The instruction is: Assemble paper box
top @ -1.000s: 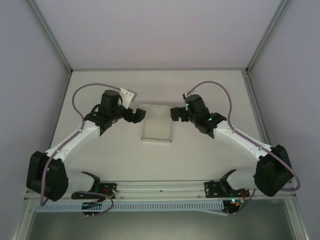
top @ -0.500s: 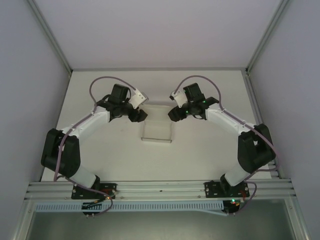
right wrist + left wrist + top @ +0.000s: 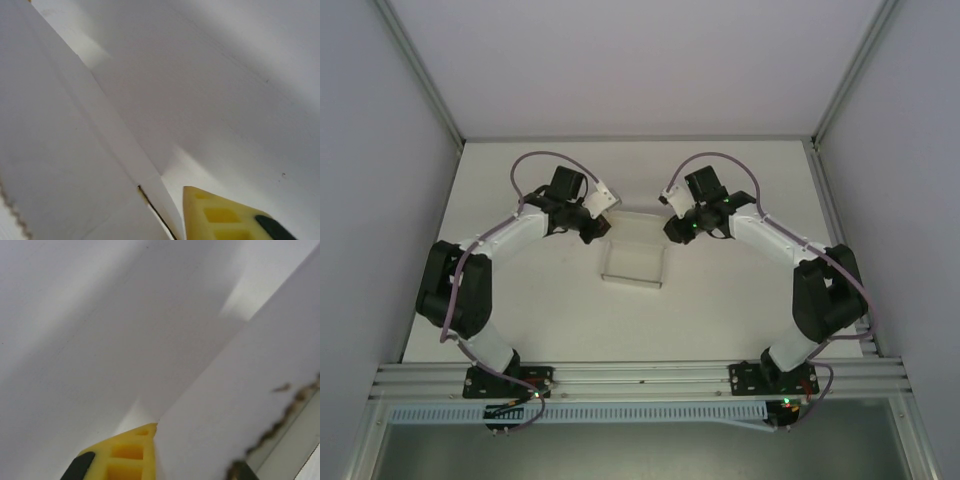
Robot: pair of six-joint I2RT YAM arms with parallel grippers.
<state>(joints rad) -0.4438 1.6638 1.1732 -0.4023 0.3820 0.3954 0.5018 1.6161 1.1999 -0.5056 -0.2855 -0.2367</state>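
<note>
1. The paper box (image 3: pixel 634 252) is lying on the table (image 3: pixel 720 315), midway between the side edges and somewhat toward the far edge. It is showing as a shallow white form with raised walls, and I judge it not yet closed up.
2. The left gripper (image 3: pixel 601 230) is sitting at the box's far-left corner and the right gripper (image 3: pixel 671 230) at its far-right corner. Each is touching the card or is just beside it.
3. In each wrist view, one yellow fingertip (image 3: pixel 125 457) (image 3: pixel 220 217) is resting close against a white wall of the box. With only that one fingertip showing per view, I cannot tell whether either pair of jaws is apart, together, or clamped on card.
4. Risks from here:
   - Uneven pushing from the two sides is likely to slide or spin the light box across the table.
   - Too much pressure is likely to buckle a wall away from its crease.
   - A fingertip slipping over the rim is likely to let a flap spring back.
5. Counting: one paper box, two grippers, one yellow fingertip per wrist view.
</note>
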